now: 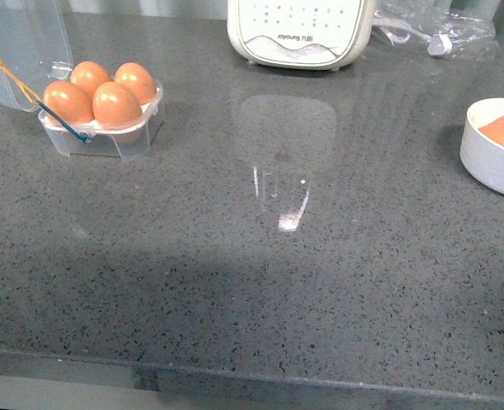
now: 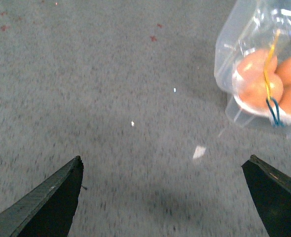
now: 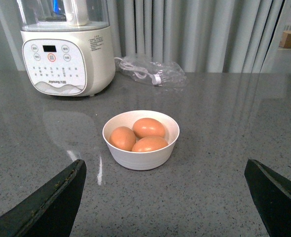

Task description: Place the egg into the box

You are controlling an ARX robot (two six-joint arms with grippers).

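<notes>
egg carton (image 1: 107, 143), four cups all filled, lid (image 1: 21, 47) open; left gripper (image 2: 165, 158) and right gripper (image 3: 165, 160) spread, empty; likely keep clear of cords (image 2: 271, 84).

Clear box (image 1: 107, 145), lid open; four brown eggs (image 1: 116, 103) inside.

In the front view the box (image 1: 107, 141) has its open lid (image 1: 17, 47) running off the top-left corner. The white bowl (image 1: 489, 162) is cut by the right edge, and the Joyoung appliance (image 1: 299, 34) loses its upper part. The left wrist view is blurred, with the box cut off at the side. Only the fingertips of the left gripper (image 2: 165, 159) and right gripper (image 3: 165, 163) show.
</notes>
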